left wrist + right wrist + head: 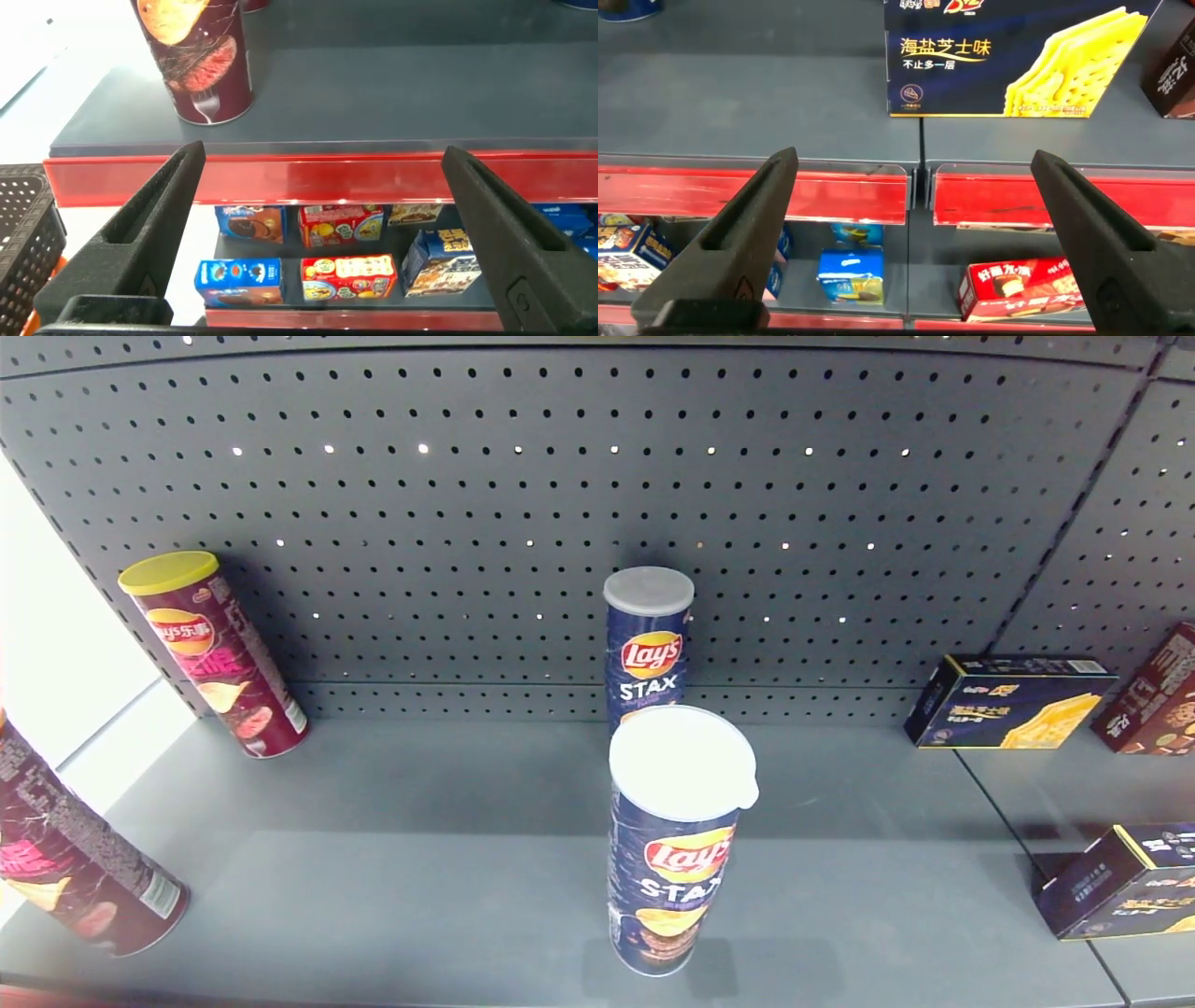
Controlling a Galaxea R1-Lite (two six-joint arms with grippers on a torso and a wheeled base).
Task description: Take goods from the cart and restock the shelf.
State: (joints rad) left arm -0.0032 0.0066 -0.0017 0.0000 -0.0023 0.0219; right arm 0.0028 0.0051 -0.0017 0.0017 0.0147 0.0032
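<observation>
Two grippers empty, jaws spread wide: left gripper (322,154), right gripper (913,157) | both face shelf (374,84) front edge | black mesh basket (23,233) beside left gripper, so left arm judged nearer the goods

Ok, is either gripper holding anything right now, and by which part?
Nothing is held: the left gripper and the right gripper are both open and empty.

The gray shelf (392,859) has a front blue can (672,868) standing near its edge and a back blue can (646,658) behind it by the wall. A near red can (65,868) and a far red can (219,658) stand on the left. A far blue box (1008,702), a near blue box (1120,882) and a dark red box (1158,695) sit on the right.
</observation>
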